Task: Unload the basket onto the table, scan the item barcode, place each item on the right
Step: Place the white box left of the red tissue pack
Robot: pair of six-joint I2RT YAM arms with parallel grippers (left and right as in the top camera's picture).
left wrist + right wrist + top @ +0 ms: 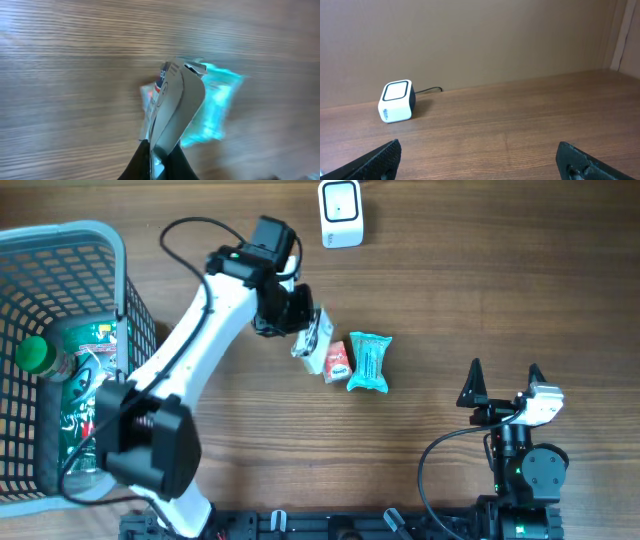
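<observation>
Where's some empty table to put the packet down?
Bare wood lies right of the scanner, above the right fingers, and below the teal packet. Crowded: the middle, where the left fingers hold a white packet beside the others, and the basket.

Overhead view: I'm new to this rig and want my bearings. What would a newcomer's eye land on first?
The white arm stretching across mid-table, its left gripper shut on a white packet beside a teal packet. Next, the white scanner at the far edge and the grey basket on the left holding a green-capped bottle. The right gripper sits open at the near right.
</observation>
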